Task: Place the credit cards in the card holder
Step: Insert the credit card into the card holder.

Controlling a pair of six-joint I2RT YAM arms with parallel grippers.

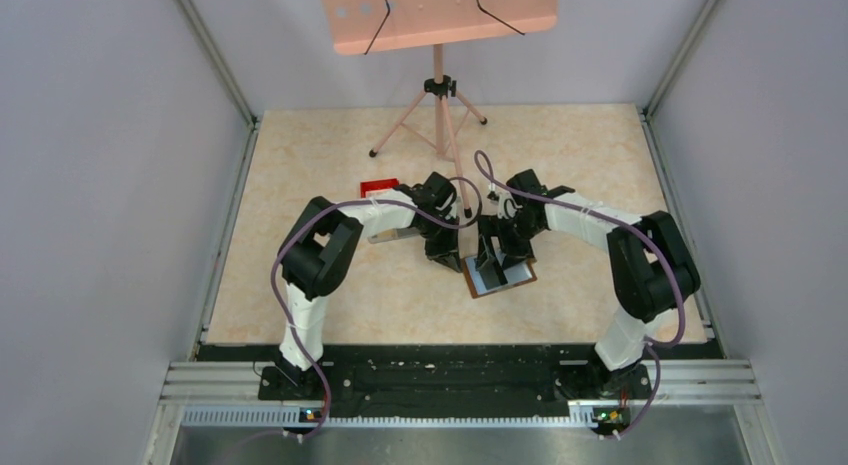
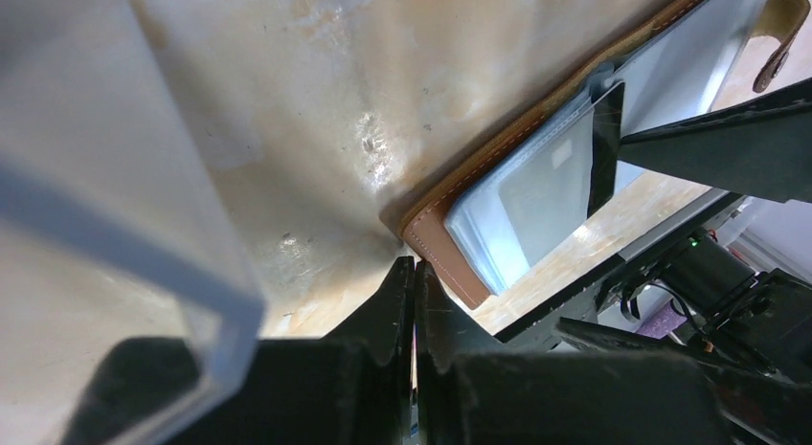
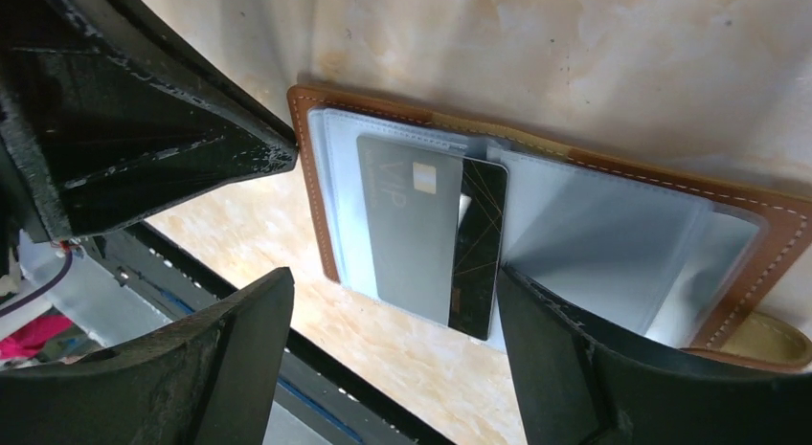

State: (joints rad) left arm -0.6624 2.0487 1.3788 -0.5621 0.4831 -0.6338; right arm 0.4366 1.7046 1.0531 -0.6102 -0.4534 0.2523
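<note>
Pinning: left gripper shut tight, empty, tips against the card holder corner, probably to stop it sliding.
Straddling: right gripper spread wide, gripping nothing, one finger either side of the black card.
Card: mostly inside a clear pocket, dark end poking out; likely needs a nudge.
Beyond left fingers: red tray, apart.

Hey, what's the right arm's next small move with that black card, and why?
Probably push the black card deeper into its clear sleeve in the card holder: a dark strip pokes out. The right end effector is open astride it; the shut left end effector sits at the holder's corner.
</note>
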